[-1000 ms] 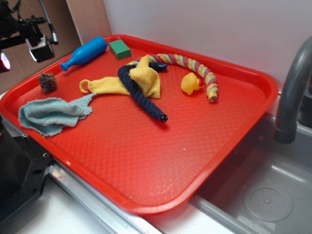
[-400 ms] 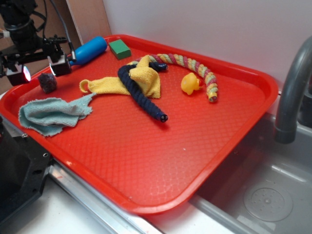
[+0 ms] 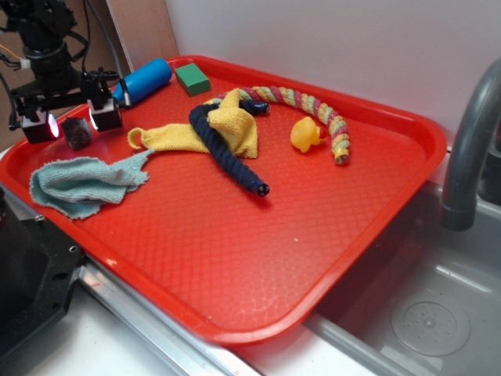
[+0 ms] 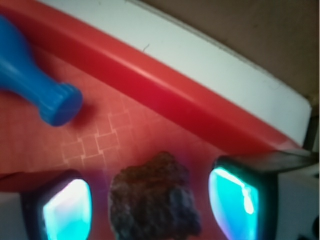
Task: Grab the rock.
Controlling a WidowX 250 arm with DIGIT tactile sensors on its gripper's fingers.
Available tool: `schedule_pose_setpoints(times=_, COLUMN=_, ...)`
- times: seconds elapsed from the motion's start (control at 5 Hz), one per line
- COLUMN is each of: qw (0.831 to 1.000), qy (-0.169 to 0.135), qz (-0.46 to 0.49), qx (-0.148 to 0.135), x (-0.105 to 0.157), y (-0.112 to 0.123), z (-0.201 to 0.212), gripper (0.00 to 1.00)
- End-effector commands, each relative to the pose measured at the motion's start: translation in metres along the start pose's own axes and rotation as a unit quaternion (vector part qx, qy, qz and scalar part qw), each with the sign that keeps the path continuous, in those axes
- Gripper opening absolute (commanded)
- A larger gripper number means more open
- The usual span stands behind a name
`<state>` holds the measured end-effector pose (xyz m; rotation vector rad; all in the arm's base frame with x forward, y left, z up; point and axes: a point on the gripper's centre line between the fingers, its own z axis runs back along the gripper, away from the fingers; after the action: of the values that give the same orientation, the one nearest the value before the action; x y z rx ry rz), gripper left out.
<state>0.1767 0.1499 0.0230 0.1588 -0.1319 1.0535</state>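
Gripper [image 3: 72, 125] spread, straddling | 1 rock [image 4: 155, 202] | 1 red tray [image 3: 376, 196]

The rock [image 4: 154, 202] sits between the hand's [image 4: 150, 210] spread fingers [image 4: 67, 212], on the red tray [image 4: 165, 87].

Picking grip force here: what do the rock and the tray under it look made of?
The rock looks like real stone or rough foam: dark, lumpy, matte, pitted, with reddish specks. The look alone cannot settle which. The tray looks like hard moulded plastic: glossy red, with a fine stamped grid texture and a smooth rolled rim.
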Motion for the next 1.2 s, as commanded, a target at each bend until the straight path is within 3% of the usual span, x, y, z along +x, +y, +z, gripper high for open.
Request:
schedule_pose_setpoints(times=0.0, qw=0.999, qy=-0.045, qz=-0.002, qx=-0.031, x=-0.008, y=0.001, z=0.025, gripper=0.0)
schedule_pose_setpoints(times=0.2, qw=0.993, qy=-0.076, qz=-0.088, qx=-0.015, x=-0.024, y=-0.004, z=0.072, gripper=0.0)
schedule_pose_setpoints(times=0.6, qw=0.96, qy=0.013, qz=-0.266, qx=-0.087, x=-0.069, y=-0.027, z=0.174, gripper=0.0)
schedule_pose_setpoints(times=0.8, qw=0.936, qy=0.057, qz=-0.333, qx=-0.104, x=-0.09, y=-0.028, z=0.184, gripper=0.0)
schedule_pose_setpoints(times=1.0, qw=0.925, qy=0.045, qz=-0.368, qx=-0.079, x=-0.114, y=-0.029, z=0.195, gripper=0.0)
